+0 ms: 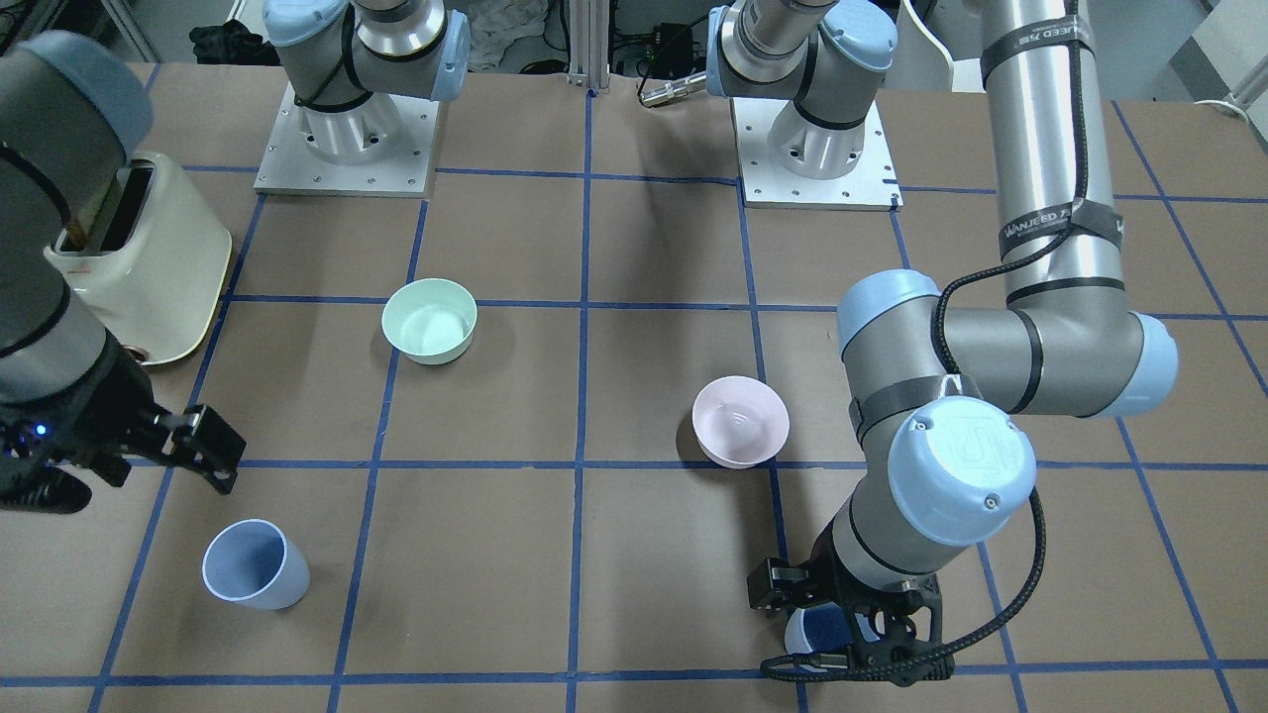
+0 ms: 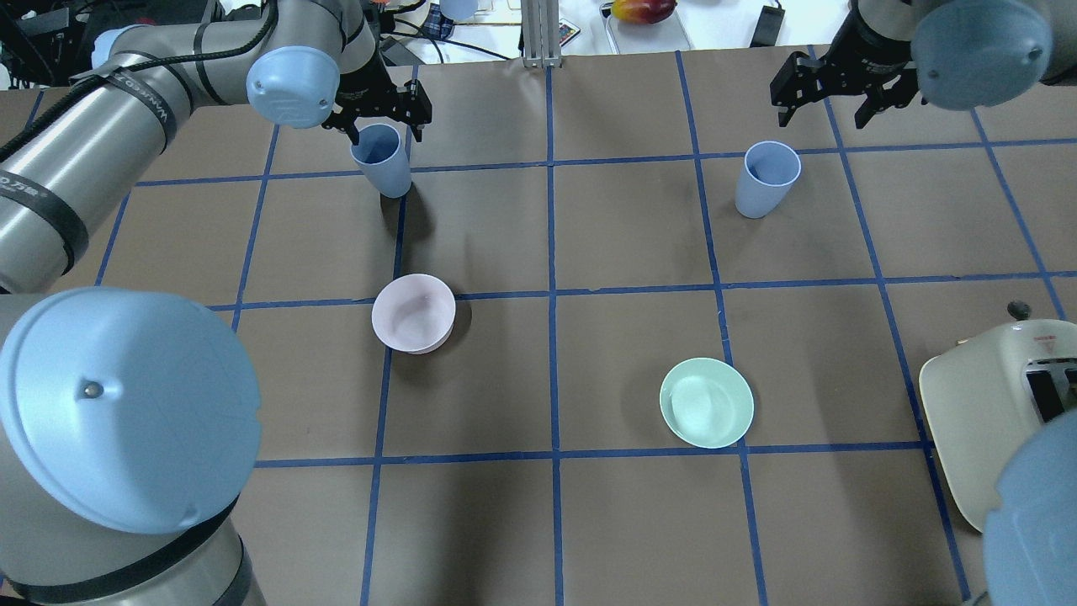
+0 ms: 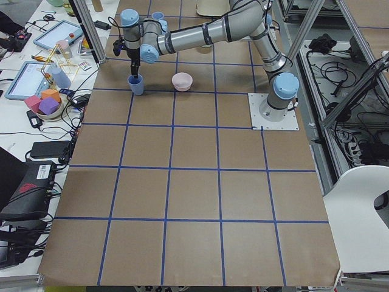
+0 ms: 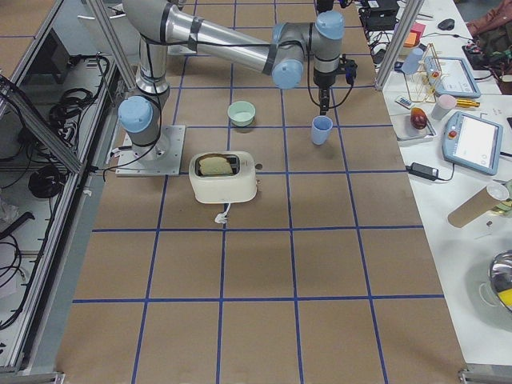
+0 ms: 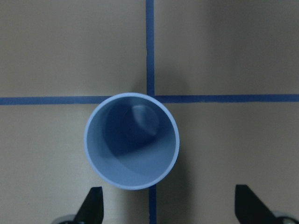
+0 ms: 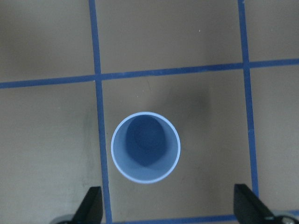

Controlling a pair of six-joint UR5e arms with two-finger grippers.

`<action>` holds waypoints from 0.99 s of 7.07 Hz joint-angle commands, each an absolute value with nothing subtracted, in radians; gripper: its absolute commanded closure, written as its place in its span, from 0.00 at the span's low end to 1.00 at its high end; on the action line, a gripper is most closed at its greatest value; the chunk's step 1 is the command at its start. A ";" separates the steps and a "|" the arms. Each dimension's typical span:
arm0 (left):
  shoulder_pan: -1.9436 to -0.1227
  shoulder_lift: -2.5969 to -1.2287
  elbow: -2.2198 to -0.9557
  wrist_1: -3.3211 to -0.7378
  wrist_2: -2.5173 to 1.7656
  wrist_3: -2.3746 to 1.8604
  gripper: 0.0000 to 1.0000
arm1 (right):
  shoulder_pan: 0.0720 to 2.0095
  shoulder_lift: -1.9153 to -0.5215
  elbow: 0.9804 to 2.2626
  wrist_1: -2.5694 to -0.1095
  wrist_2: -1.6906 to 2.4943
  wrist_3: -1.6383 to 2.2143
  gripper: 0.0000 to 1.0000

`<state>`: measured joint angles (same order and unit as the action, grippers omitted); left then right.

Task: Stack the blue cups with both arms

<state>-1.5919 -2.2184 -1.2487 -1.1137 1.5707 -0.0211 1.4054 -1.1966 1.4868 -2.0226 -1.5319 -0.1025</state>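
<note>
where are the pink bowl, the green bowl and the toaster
pink bowl (image 2: 414, 313), overhead view, on its inner floor
green bowl (image 2: 707, 402), overhead view, on its inner floor
toaster (image 1: 163, 282), front-facing view, on its cream side wall

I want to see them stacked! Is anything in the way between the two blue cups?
Nothing visible. Only bare table lies between the left blue cup and the right blue cup. The pink bowl and green bowl sit aside, nearer the robot.
</note>
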 commanded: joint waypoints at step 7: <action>-1.595 -2.269 -1.256 -1.028 1.574 0.003 1.00 | 1.390 -1.058 1.488 -2.019 -1.549 -0.156 0.00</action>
